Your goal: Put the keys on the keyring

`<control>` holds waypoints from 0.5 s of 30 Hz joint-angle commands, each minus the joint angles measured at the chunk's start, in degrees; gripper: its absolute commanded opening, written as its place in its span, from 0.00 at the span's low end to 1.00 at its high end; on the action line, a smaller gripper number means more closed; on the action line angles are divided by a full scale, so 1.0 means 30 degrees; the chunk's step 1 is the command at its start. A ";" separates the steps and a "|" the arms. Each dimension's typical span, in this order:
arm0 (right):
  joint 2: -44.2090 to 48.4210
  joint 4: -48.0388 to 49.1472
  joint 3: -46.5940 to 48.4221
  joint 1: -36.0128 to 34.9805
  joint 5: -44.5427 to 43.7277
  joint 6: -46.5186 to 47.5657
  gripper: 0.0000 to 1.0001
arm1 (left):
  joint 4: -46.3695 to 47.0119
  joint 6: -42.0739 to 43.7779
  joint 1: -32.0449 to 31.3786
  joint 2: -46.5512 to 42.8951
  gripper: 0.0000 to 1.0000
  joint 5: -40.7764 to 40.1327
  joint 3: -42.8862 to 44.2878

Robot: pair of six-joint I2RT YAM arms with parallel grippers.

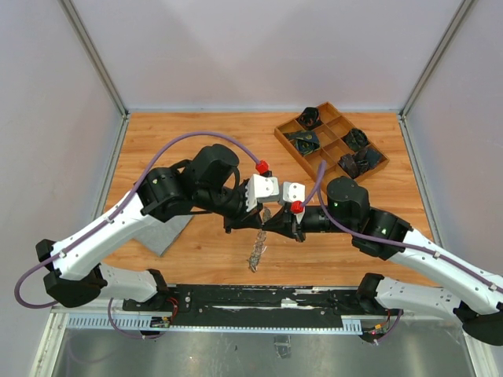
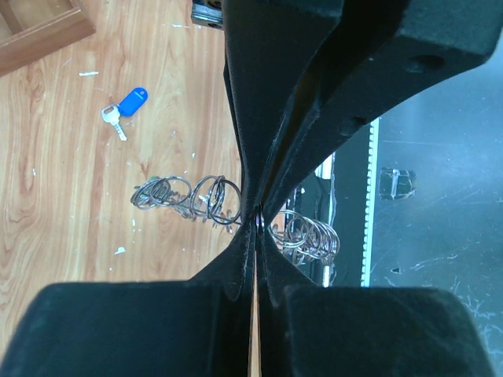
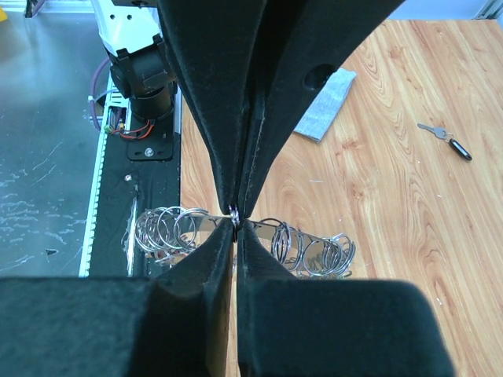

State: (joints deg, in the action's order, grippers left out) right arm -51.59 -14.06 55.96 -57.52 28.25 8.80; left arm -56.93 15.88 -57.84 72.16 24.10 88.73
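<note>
The keyring (image 2: 189, 196), a silver band crowded with small split rings, hangs between both grippers above the wooden table; it also shows as keyring (image 3: 314, 247) and keyring (image 1: 258, 250). My left gripper (image 2: 258, 222) is shut on a thin ring at the band's middle. My right gripper (image 3: 234, 212) is shut on a ring at the same stretch, facing the left one. In the top view the left gripper (image 1: 255, 218) and right gripper (image 1: 277, 221) meet tip to tip. A blue-tagged key (image 2: 126, 106) and a black-tagged key (image 3: 448, 143) lie loose on the table.
A wooden compartment tray (image 1: 288, 144) with dark bundles stands at the back right; its corner is the tray (image 2: 47, 35) in the left wrist view. A grey cloth (image 1: 161, 232) lies at the left under the left arm. The black base rail (image 1: 259, 297) runs along the near edge.
</note>
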 commanded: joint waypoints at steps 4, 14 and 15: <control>0.0378 0.0766 0.0470 -0.0224 0.0196 0.0081 0.01 | 0.0889 -0.0014 -0.0299 -0.0462 0.05 0.0051 0.0806; 0.2775 0.8121 -0.2169 -0.0222 -0.0085 -0.1501 0.00 | 0.8914 -0.2810 -0.0295 -0.4576 0.33 -0.1369 -0.2392; 0.2955 0.8977 -0.2403 -0.0237 -0.0129 -0.1721 0.00 | 0.9885 -0.3064 -0.0293 -0.5267 0.33 -0.1509 -0.3182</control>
State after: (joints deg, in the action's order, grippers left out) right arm -45.47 -3.22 50.76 -57.52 28.03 7.18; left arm -42.06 11.16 -58.24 62.50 21.50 84.60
